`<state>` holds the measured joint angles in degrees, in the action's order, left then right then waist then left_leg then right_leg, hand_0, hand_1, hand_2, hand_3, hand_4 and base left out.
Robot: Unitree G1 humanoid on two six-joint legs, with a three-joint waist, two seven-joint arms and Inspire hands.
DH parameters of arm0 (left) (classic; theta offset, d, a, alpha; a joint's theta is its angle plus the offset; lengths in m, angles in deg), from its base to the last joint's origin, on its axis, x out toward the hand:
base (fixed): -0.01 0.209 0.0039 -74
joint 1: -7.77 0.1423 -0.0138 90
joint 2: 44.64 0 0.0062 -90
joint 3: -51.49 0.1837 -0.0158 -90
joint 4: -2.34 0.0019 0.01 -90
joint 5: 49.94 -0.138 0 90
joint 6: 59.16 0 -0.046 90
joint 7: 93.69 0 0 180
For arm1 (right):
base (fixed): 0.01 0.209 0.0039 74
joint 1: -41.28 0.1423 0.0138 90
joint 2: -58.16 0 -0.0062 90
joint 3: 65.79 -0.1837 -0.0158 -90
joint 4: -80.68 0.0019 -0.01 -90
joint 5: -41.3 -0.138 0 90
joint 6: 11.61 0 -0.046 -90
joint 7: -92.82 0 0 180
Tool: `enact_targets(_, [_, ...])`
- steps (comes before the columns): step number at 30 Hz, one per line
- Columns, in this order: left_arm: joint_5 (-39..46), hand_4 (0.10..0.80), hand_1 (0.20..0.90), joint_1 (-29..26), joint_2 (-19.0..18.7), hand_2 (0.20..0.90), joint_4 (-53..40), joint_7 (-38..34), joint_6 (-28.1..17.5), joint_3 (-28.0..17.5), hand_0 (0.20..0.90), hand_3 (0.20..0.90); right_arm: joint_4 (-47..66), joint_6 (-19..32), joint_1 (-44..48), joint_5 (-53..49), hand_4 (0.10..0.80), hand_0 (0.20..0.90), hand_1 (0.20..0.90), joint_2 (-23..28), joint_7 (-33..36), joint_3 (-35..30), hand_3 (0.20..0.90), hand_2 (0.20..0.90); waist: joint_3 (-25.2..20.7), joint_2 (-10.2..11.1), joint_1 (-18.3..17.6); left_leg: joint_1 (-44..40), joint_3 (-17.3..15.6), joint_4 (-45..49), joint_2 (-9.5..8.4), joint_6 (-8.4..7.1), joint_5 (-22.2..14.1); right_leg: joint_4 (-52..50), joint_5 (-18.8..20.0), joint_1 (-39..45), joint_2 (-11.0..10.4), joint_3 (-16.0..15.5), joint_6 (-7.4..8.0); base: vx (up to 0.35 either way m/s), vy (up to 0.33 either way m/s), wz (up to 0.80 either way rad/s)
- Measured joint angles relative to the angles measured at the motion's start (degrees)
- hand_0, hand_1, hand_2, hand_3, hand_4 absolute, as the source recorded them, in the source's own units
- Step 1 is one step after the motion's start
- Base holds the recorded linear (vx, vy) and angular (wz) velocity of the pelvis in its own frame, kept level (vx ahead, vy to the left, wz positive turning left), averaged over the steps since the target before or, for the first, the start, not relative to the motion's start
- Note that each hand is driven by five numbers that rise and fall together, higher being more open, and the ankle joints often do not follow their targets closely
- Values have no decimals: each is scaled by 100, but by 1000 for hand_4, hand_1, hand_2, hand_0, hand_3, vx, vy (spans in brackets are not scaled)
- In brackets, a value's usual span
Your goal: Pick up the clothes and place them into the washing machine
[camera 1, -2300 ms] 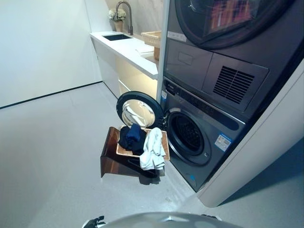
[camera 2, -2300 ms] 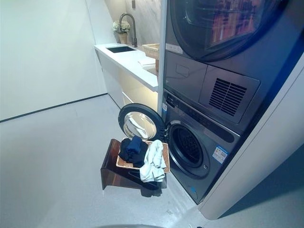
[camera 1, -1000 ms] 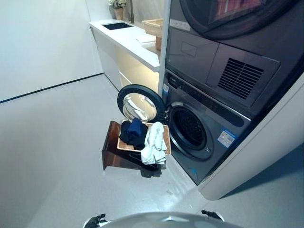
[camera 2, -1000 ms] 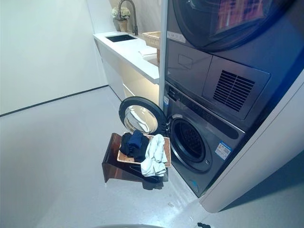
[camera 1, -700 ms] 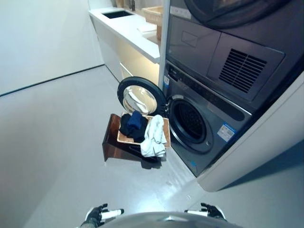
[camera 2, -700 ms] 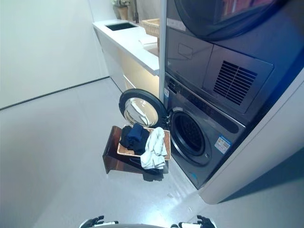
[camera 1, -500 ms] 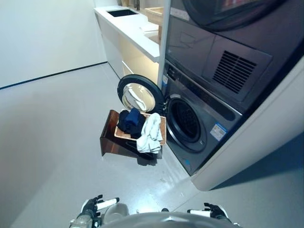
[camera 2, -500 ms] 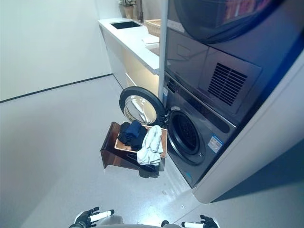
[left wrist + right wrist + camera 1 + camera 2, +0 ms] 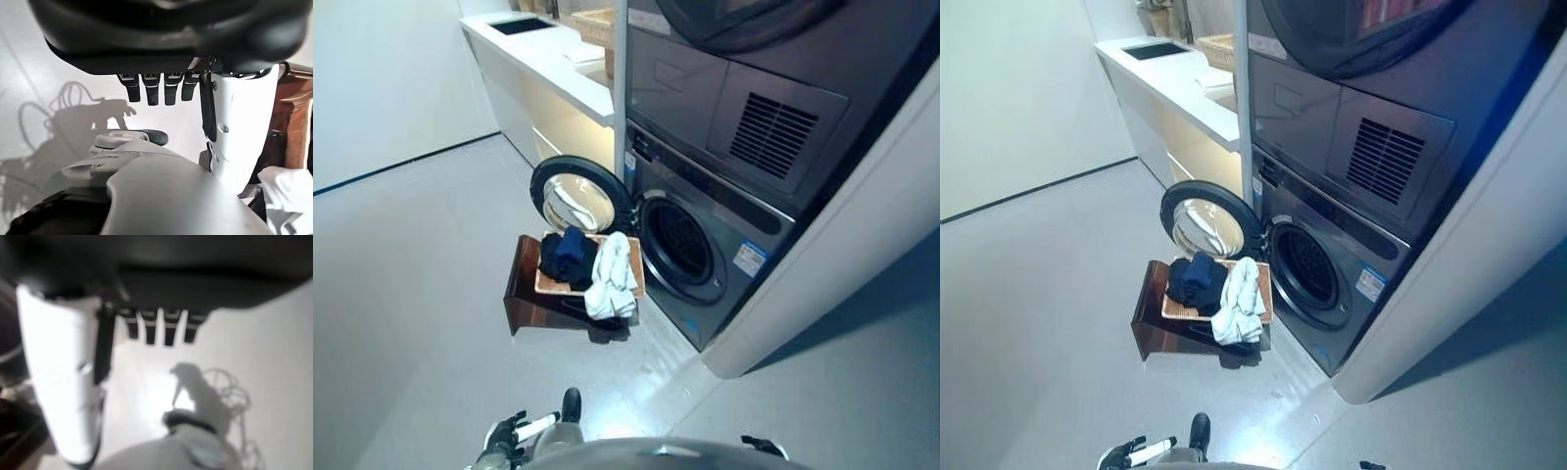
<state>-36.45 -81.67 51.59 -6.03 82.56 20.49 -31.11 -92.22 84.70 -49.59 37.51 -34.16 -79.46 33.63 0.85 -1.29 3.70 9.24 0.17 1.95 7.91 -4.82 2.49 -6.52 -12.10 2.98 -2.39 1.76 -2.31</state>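
A shallow wicker basket sits tilted on a dark wooden stand on the floor. It holds dark blue clothes and a white garment that hangs over its front edge. Right beside it is the grey washing machine, its round door swung open to the left and the drum dark. My left hand hangs low at the bottom edge, far from the basket, fingers straight and empty. My right hand barely shows; its fingers are straight and empty too.
A dryer is stacked on the washer inside a white cabinet frame. A white counter with a sink and a wicker box runs along the back left. Grey floor lies between me and the basket.
The whole picture has shifted left and up, so the camera has moved. Both hands stay low by the bottom edge; basket and clothes lie as before.
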Motion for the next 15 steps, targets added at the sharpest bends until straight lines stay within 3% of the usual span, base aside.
enact_targets(1, [-26,800,900,40,-55,900,16,19,3,20,900,900,-2,-11,-55,-1,800,900,900,-36,-4,-2,900,900,-115,67,3,-21,-171,16,-180,304,271,95,3,137,-233,8,309,280,285,-17])
enact_targets(3, [-25,800,900,48,-214,900,11,-8,3,19,900,900,-6,-12,-89,-5,800,900,900,-175,-12,13,900,900,-176,329,-50,-222,-312,-147,-543,521,182,-420,96,137,-577,-5,543,244,283,-9])
enact_targets(4, [-23,800,900,17,-254,900,-20,-18,-7,48,900,900,33,-14,-77,-3,800,900,900,-224,-6,20,900,900,-220,405,-51,-336,-405,-225,-678,642,234,-830,73,0,-731,-83,750,159,199,7])
enact_targets(5, [-23,800,900,13,-247,900,-26,-21,-7,57,900,900,53,-11,-63,-3,800,900,900,-236,-5,18,900,900,-227,413,-32,-325,-452,-219,-723,687,209,-863,117,-12,-802,-83,839,273,306,34])
enact_targets(8, [-26,800,900,-263,-207,900,-83,-29,-15,74,900,900,184,-1,90,-7,800,900,900,-263,-8,-31,900,900,-282,467,17,-248,-556,-174,-952,891,38,-863,455,-26,-977,-157,1333,311,354,32])
enact_targets(11, [-43,800,900,-397,-212,900,-86,8,-28,243,900,900,342,-11,355,-5,800,900,900,-283,-8,64,900,900,-299,511,53,-329,-622,-154,-1194,1083,-172,-1299,615,-94,-1078,-103,1336,261,320,45])
enact_targets(13, [-78,800,900,-432,-206,900,-78,11,-4,314,900,900,493,4,414,-5,800,900,900,-252,1,136,900,900,-255,459,-119,-449,-601,-103,-1205,1216,-238,-1981,884,-273,-1097,-63,1237,176,224,37])
enact_targets(15, [-180,800,900,-444,-235,900,-83,8,-6,409,900,900,638,7,464,-12,800,900,900,-276,4,176,900,900,-164,374,-133,-749,-552,-221,-1201,1368,-325,-2784,1541,-483,-1069,-80,1138,204,222,31])
